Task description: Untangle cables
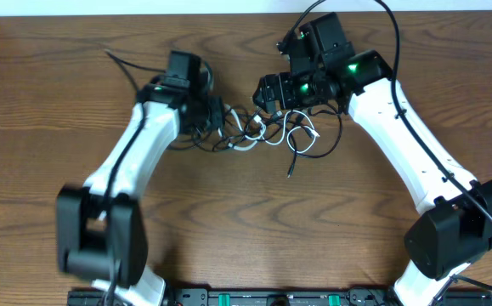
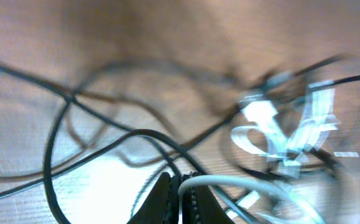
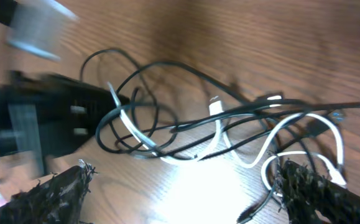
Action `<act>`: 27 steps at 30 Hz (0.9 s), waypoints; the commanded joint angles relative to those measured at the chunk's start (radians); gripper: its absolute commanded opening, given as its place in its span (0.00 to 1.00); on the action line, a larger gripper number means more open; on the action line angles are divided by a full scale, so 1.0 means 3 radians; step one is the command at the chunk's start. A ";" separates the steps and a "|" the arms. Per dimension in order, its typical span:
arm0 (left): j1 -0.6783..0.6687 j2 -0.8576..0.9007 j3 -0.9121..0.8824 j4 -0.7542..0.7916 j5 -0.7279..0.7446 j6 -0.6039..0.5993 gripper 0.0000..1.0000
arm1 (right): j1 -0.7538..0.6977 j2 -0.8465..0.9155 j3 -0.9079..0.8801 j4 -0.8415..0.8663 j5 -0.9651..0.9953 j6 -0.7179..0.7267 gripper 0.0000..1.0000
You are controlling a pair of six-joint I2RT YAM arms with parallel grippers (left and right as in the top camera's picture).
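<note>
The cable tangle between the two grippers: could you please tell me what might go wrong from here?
1. The left gripper looks shut on the white cord tangled with black cords; pulling may tighten loops instead of freeing one.
2. The right gripper is open over several crossing cords, so closing could catch more than one.
3. Both grippers sit close; they might collide.

We see a table (image 1: 246,221) of brown wood with darker grain lines. The thin black cords (image 3: 254,112) cross one white cord (image 3: 217,124). On either side of the white cord, the left arm (image 1: 135,161) and right arm (image 1: 398,127) are white with black joints, each with a small green light (image 1: 353,70).
</note>
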 commanded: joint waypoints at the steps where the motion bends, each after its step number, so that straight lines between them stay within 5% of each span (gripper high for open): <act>1: -0.0006 -0.0347 0.0108 0.0057 0.0139 -0.0131 0.07 | 0.0103 -0.0003 0.0029 0.0011 -0.0200 -0.0038 0.95; 15: -0.0008 -0.0991 0.0108 0.0568 0.0818 -0.0619 0.08 | 0.0314 -0.0003 0.0029 0.0427 -0.0094 0.0264 0.91; 19: -0.0008 -0.1068 0.0108 0.0839 0.1045 -0.0825 0.07 | 0.0304 -0.0003 0.0029 0.0435 0.0254 0.0451 0.63; 23: -0.0008 -0.1155 0.0108 0.0919 0.1080 -0.0930 0.07 | 0.0243 -0.0003 0.0029 0.0448 0.0309 0.0460 0.49; 27: -0.0008 -0.1230 0.0108 0.1039 0.1272 -0.1027 0.07 | 0.0170 -0.0003 0.0029 0.0429 0.0422 0.0459 0.19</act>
